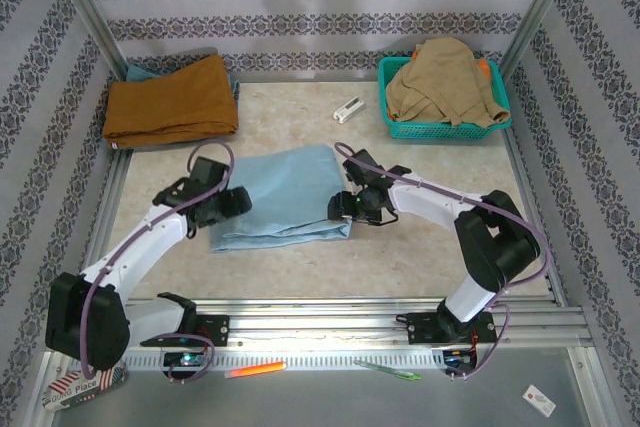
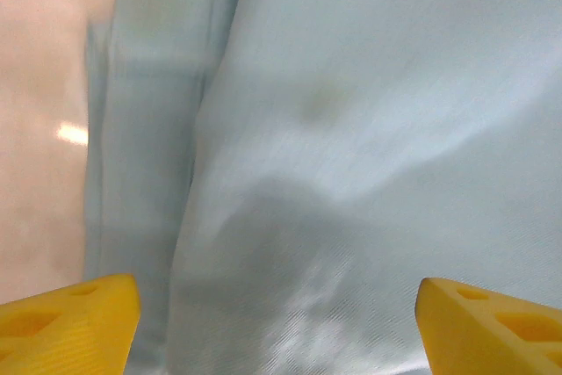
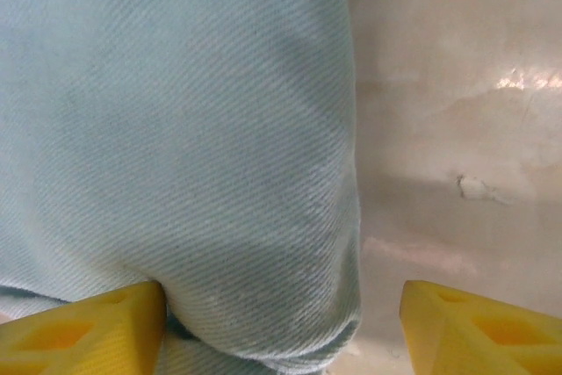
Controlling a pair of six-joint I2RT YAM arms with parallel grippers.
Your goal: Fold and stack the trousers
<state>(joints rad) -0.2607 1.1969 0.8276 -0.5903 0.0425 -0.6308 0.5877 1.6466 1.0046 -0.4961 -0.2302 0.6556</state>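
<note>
Table (image 1: 300, 112): a pale marbled top is seen between patterned walls. Bare surface lies on every side of the cloth, so the packet can be slid low rather than lifted high.
Trousers (image 1: 280, 197): the sky-blue pair is laid at the centre of the top view, folded into a rough rectangle with a layered, slightly uneven lower edge. A further fold or a lift toward a stack is judged to be the step in hand. All layers should be taken together at both sides, so that nothing falls open.
Rust-orange garment (image 1: 170, 99): a folded pile is seen at the upper left, only slightly apart from the trousers, and is judged the likely stacking place.
Teal basket (image 1: 445, 129): it is set at the upper right with a tan garment (image 1: 440, 82) heaped in it, and need not be touched.
Left gripper (image 1: 225, 202): it is placed at the packet's left edge with the jaws spread wide. In the wrist view the fingertips (image 2: 70, 322) are seen at the lower corners with cloth between them, nothing pinched. The seam edge should be fully entered before closing.
Right gripper (image 1: 345, 205): it is placed at the right edge, partly open. One fingertip (image 3: 88, 327) is seen just beside the rounded fold. Both closings are best timed together.
White object (image 1: 347, 108): it is small, lies at upper centre, and should be kept clear of.
</note>
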